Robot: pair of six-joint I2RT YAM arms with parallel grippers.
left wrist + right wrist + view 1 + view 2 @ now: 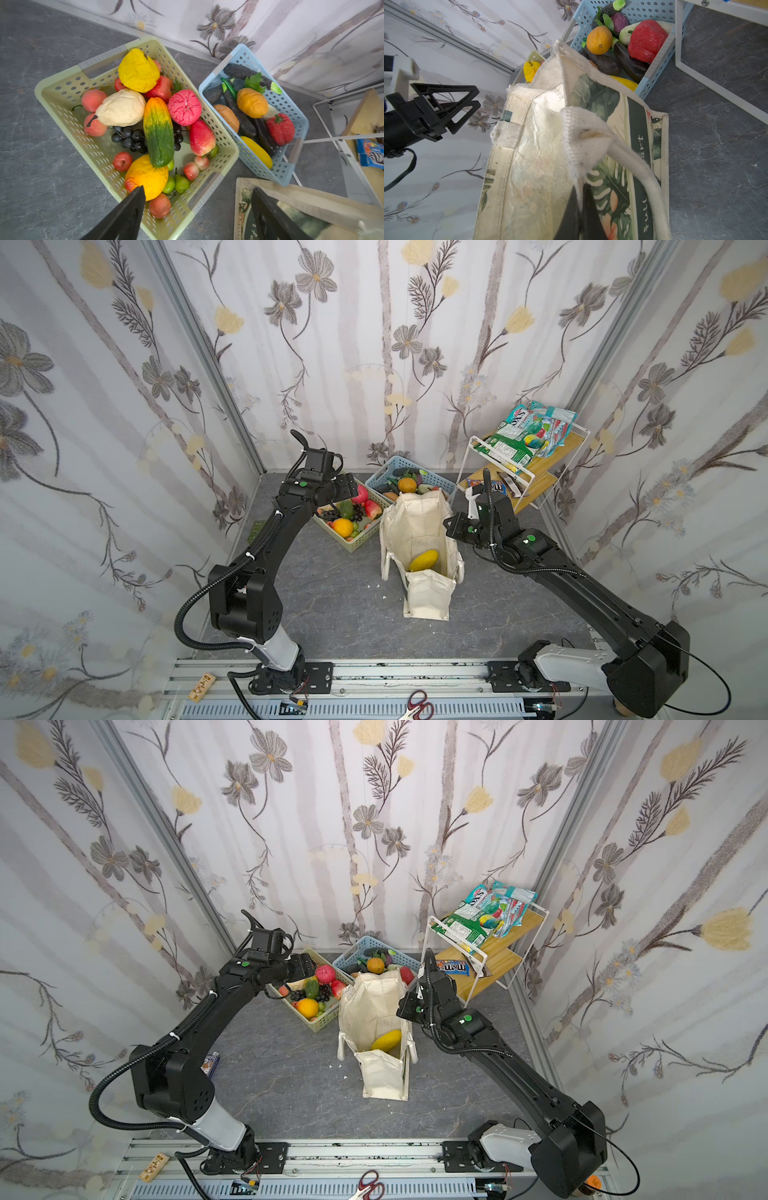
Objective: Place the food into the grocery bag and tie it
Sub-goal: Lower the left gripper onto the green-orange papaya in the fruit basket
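Upright, the grocery bag [415, 526] stretches lengthwise toward the tabletop [332, 593] back edge; right claw [580, 193] clamps its rim, left claw [198, 190] spread, empty.

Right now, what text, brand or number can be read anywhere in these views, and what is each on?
"full" and "art", white script on the grocery bag's dark green panel; a handle hides the middle.
"m&m", on the blue candy packet on the lower shelf.
Print on the snack bags on the top shelf: too blurred to read.
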